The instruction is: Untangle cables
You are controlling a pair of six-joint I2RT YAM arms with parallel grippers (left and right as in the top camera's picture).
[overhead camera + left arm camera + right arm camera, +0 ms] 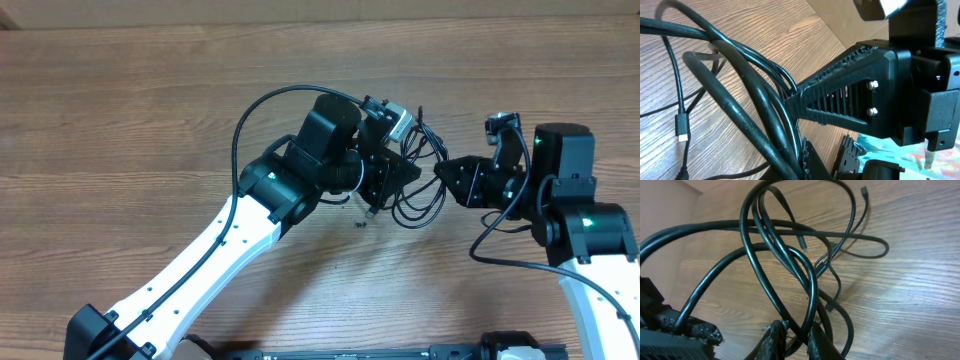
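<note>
— Black fingers of the right gripper [792, 339] are part open around the cables [790, 265], yes?
— Yes. The thin cords make tangled loops between it and the left gripper [392, 172], near the middle of the wooden table [140, 90]. The wood stretches far to the left.
— And the left grasp?
— Cords cover it; I cannot tell.
</note>
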